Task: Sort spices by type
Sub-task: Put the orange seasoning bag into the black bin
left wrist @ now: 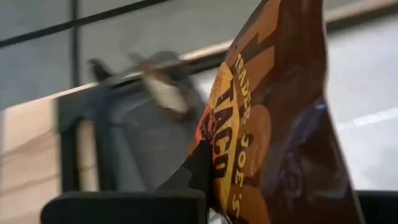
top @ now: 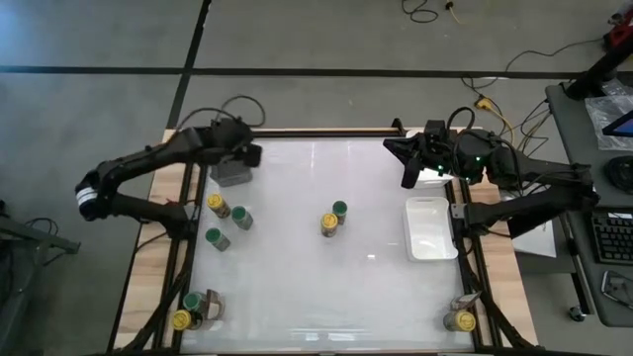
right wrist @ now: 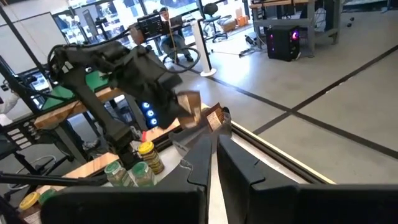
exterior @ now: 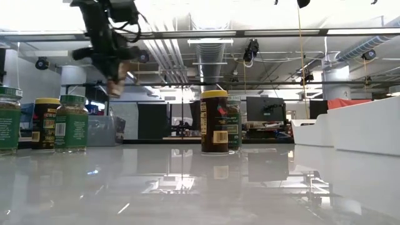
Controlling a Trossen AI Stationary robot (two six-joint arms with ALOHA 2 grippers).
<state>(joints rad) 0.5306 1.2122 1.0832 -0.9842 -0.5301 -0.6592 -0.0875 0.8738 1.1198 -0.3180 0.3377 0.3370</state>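
Left gripper (top: 240,155) raised above the grey cup (top: 231,173) at the table's far left, jaws clamped on a brown packet (left wrist: 273,118). Right gripper (top: 407,179) hovers near the white tray (top: 430,229), jaws together, empty. Spice jars (top: 226,215) stand left of centre, two jars (top: 334,218) mid-table, others at the near corners

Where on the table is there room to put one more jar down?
Bare patches: between the middle jars and the left jars, and along the front edge between the corner jars and. It is crowded by the grey cup and the tray.
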